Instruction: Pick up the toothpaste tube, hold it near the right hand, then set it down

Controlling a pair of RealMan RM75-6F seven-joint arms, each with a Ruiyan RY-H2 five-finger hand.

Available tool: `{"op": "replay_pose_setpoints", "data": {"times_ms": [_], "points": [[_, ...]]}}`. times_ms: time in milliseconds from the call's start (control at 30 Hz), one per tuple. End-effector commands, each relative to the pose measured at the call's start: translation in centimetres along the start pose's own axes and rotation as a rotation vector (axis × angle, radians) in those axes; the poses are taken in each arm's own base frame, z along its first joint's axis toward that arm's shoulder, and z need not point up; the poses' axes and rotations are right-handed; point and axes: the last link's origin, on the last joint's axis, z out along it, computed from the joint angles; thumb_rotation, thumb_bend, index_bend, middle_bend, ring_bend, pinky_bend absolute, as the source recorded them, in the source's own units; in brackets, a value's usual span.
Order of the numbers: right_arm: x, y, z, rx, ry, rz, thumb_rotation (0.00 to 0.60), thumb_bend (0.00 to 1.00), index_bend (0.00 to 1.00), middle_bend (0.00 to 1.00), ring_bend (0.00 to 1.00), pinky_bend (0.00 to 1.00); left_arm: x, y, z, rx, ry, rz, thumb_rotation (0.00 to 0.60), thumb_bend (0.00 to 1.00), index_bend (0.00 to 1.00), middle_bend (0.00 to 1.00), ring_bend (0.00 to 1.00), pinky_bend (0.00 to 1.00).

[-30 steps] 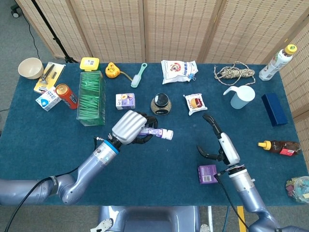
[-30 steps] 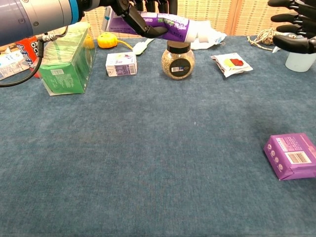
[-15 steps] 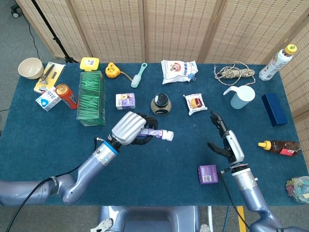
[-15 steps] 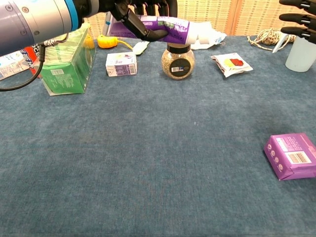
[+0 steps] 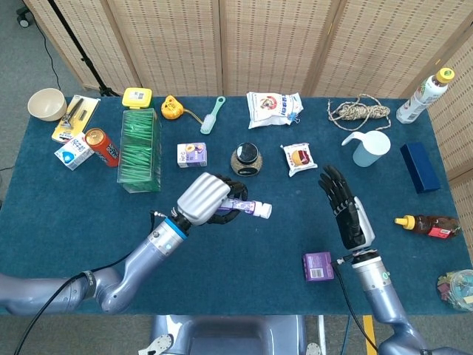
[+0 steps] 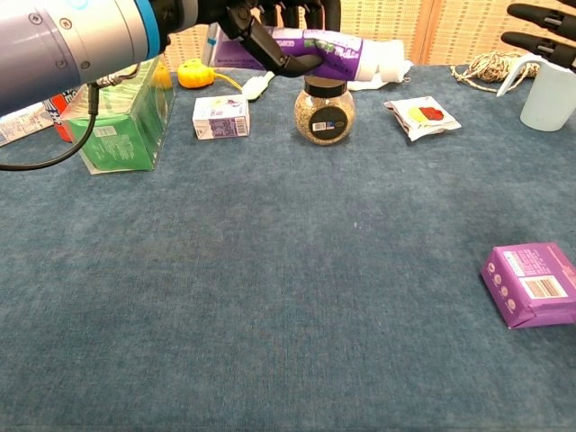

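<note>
My left hand grips the purple toothpaste tube in the air above the table's middle, white cap pointing right. My right hand is raised over the right side of the table with its fingers spread and straight, nothing in it; only its fingertips show at the chest view's top right. A small gap separates the tube's cap from the right hand.
A small purple box lies just below the right hand. Behind the tube stand a jar, a small carton, a snack packet, a green box and a pitcher.
My left hand has carried the tube slightly to the right and nearer. My right hand has turned and straightened its fingers, rising from a curled pose to an upright open palm.
</note>
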Motion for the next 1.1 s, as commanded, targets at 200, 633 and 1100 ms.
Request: {"op": "replay_pose_setpoints", "data": {"times_ms": [200, 633, 1100], "points": [[-0.7, -0.2, 0.5, -0.001, 0.015, 0.123, 0.113, 0.0, 0.0, 0.0, 0.0, 0.0, 0.3, 1.7, 0.9, -0.006, 0.02, 0.001, 0.6, 0.53, 0.59, 0.6, 0.53, 0.56], [-1.4, 0.1, 1.0, -0.003, 0.05, 0.198, 0.11, 0.0, 0.0, 0.0, 0.0, 0.0, 0.9, 3.9, 2.1, 0.022, -0.006, 0.014, 0.6, 0.53, 0.59, 0.6, 0.52, 0.56], [-2.1, 0.5, 1.4, -0.004, 0.095, 0.257, 0.109, 0.0, 0.0, 0.0, 0.0, 0.0, 0.4, 6.5, 3.2, 0.036, -0.041, 0.041, 0.6, 0.53, 0.59, 0.6, 0.52, 0.56]]}}
